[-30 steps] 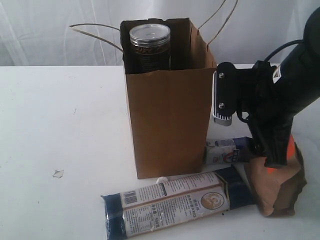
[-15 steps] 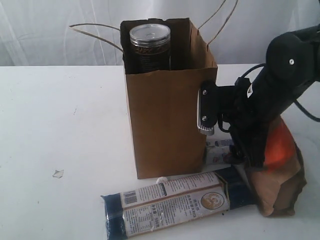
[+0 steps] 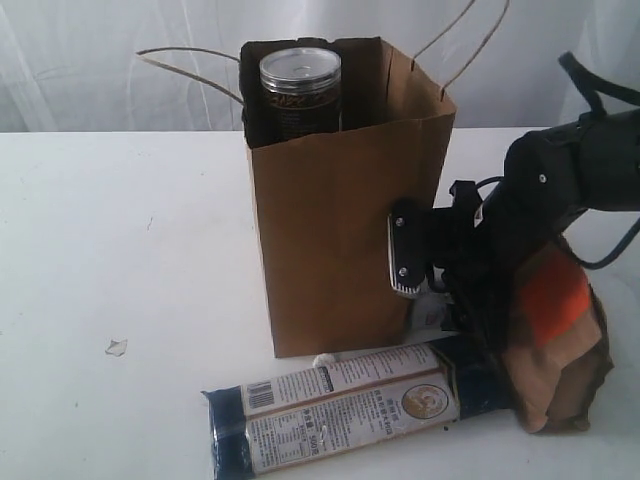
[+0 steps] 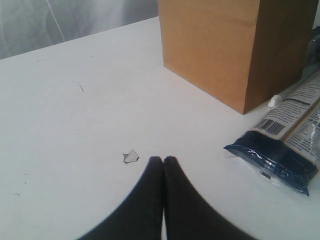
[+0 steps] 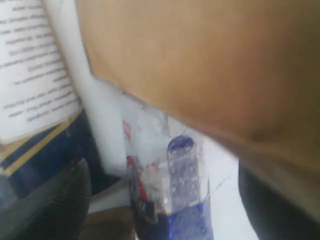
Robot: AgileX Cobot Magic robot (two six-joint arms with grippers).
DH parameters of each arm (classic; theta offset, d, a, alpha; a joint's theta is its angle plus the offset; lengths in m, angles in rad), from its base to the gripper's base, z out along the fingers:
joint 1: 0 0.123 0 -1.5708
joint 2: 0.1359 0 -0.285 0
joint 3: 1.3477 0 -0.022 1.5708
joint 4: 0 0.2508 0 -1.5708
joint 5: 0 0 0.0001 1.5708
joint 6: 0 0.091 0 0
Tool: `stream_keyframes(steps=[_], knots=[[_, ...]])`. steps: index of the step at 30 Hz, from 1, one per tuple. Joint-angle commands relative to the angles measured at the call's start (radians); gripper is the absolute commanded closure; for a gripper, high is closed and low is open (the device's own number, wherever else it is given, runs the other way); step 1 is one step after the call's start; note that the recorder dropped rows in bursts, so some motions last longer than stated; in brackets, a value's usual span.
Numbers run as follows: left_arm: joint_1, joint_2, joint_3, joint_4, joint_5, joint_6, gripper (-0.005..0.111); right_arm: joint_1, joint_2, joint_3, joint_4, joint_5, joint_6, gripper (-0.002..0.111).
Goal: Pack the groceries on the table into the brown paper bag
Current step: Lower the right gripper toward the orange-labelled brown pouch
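Note:
The brown paper bag [image 3: 335,230] stands upright on the table [image 3: 120,250] with the dark silver-lidded can [image 3: 300,95] inside it. My right gripper [image 5: 162,172] is open and low beside the bag's right wall. Its fingers [image 5: 50,200] straddle the small blue-white packet [image 5: 175,185] with a gap on each side. In the exterior view the arm hides most of that packet [image 3: 425,316]. The long navy-tan packet [image 3: 350,405] lies in front of the bag. The brown pouch with orange label [image 3: 555,345] stands at the right. My left gripper [image 4: 163,161] is shut and empty above bare table.
A tiny clear wrapper scrap [image 4: 130,156] lies on the table well below and beyond my left fingertips; it also shows on the table's left side as the scrap [image 3: 116,347]. The bag's string handles [image 3: 470,40] stick up. A white curtain hangs behind the table.
My right arm has come down and toward the bag, over the small blue-white packet. The bag's upper right corner has shifted outward. The left gripper has not changed.

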Motion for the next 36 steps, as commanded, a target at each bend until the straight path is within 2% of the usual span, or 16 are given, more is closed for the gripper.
stream_keyframes(steps=[1, 8, 36], knots=[[0.001, -0.005, 0.004, -0.004, 0.005, -0.003, 0.107, -0.012, 0.031, 0.005, 0.007, -0.041, -0.011, 0.034], [0.001, -0.005, 0.004, -0.004, 0.005, -0.003, 0.107, -0.012, 0.024, 0.005, 0.05, 0.005, 0.0, 0.034], [0.001, -0.005, 0.004, -0.004, 0.005, -0.003, 0.107, -0.031, 0.125, 0.005, 0.05, -0.107, -0.055, 0.034]])
